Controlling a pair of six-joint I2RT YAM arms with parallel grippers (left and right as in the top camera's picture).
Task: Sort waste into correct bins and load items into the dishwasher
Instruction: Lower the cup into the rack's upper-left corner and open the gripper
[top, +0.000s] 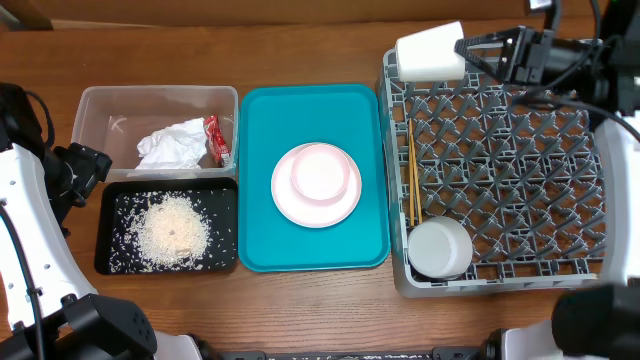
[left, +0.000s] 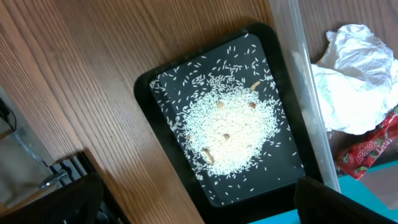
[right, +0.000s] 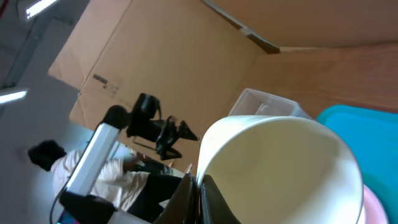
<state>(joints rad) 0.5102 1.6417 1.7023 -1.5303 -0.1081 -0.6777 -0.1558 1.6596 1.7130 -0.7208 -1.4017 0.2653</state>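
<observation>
The right gripper (top: 468, 48) holds a white bowl (top: 430, 52) on its side above the far left corner of the grey dish rack (top: 520, 140). In the right wrist view its fingers (right: 208, 202) pinch the rim of this bowl, one finger inside and one outside.

A second white bowl (top: 440, 247) sits in the near left corner of the rack. The pair of chopsticks (top: 411, 172) lies along the rack's left side.

On the teal tray (top: 260, 120) in the middle of the desk (top: 320, 310) rests the white plate (top: 345, 205), and the pink-rimmed bowl (top: 320, 172) stands on its centre.

The clear tub (top: 100, 110) contains the crumpled napkin (top: 172, 146) and, just beside it, the red wrapper (top: 216, 140). The black tray (top: 112, 255), touching the tub's near side, carries the rice (top: 172, 232) in a heap with loose grains around.

The left gripper (top: 88, 163) is at the left of the black tray. Its fingers (left: 329, 199) are spread wide and hold nothing.
</observation>
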